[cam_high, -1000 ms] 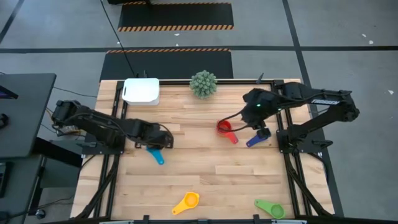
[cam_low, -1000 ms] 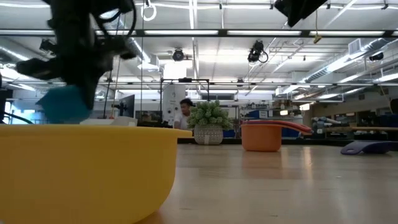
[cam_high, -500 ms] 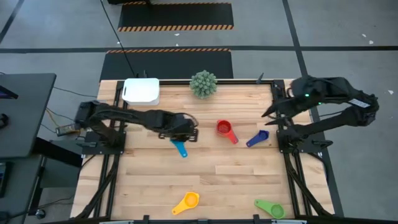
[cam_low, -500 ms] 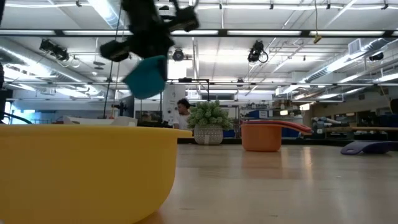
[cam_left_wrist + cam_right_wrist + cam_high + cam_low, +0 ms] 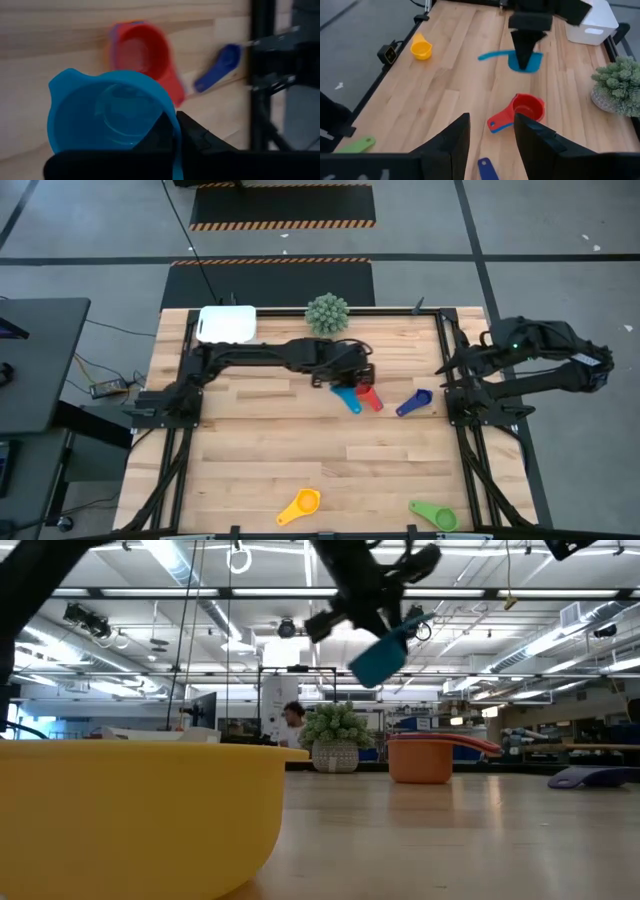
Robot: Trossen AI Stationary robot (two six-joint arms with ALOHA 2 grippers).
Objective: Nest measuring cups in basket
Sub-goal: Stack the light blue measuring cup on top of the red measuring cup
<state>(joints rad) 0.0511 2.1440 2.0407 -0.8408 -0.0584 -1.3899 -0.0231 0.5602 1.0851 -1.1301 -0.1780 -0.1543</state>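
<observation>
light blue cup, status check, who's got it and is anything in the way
Left end effector shut on light blue cup, held above the table near the red cup. Right end effector open, parked at the right edge. Basket far back left; path looks clear.

The table is showing pale, matt wooden planks. The light-blue cup and red cup are looking like smooth, slightly glossy plastic; the basket is appearing matt white plastic.

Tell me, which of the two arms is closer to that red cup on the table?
The left. Its gripper hangs just above the red cup, jaws shut on a light blue cup. The right gripper waits open near the table's right edge, well away.
</observation>
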